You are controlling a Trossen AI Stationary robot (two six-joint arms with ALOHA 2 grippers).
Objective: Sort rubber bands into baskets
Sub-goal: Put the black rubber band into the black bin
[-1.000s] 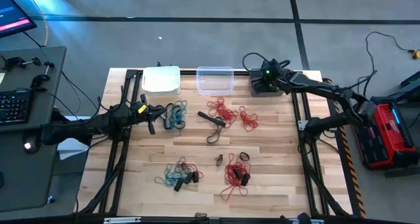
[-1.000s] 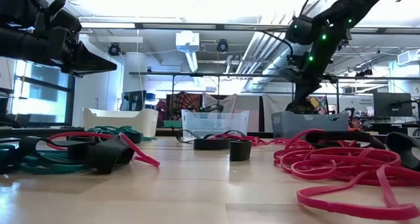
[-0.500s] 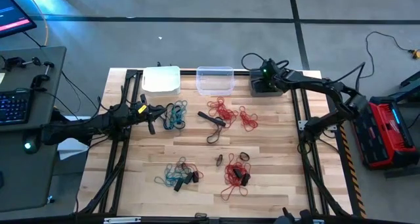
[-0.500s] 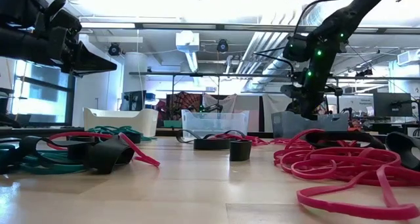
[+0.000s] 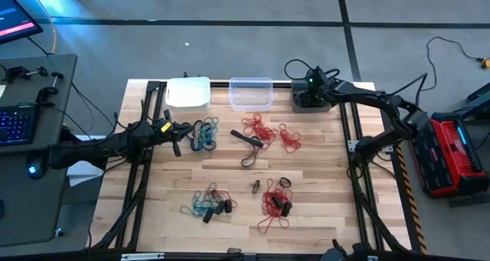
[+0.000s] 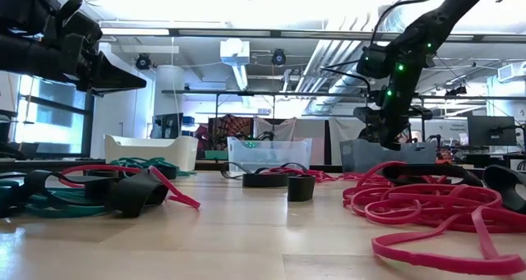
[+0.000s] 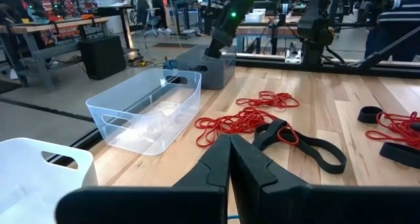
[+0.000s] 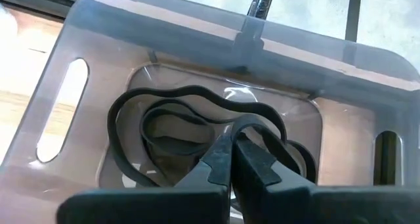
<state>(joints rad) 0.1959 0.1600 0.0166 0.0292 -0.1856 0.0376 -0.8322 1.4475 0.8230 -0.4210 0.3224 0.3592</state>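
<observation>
Three baskets stand along the table's far edge: white (image 5: 188, 92), clear (image 5: 251, 92) and dark grey (image 5: 300, 105). My right gripper (image 8: 231, 140) is shut just above the dark grey basket (image 8: 197, 27), at a black rubber band (image 8: 262, 115); more black bands (image 8: 164, 129) lie on the basket's floor. My left gripper (image 7: 230, 152) is shut and hovers at the table's left, beside a teal bunch (image 5: 204, 135). Red bunches (image 5: 260, 128) and mixed bunches (image 5: 208, 203) lie on the table. My right gripper seems to pinch a curved stretch of a black rubber band (image 8: 244, 122) at its fingertips, coming from above and pointing down into the dark grey basket. The band loops below the fingers onto the other bands on the basket's floor. The pinch itself is hidden by the fingers.
Loose black bands (image 5: 249, 142) lie mid-table, and a red and black bunch (image 5: 274, 203) lies near the front. A desk with a keyboard (image 5: 15, 123) stands left of the table and a red case (image 5: 452, 154) right of it. Bare wood shows between the bunches.
My right gripper has moved a little lower while staying over the dark grey basket.
</observation>
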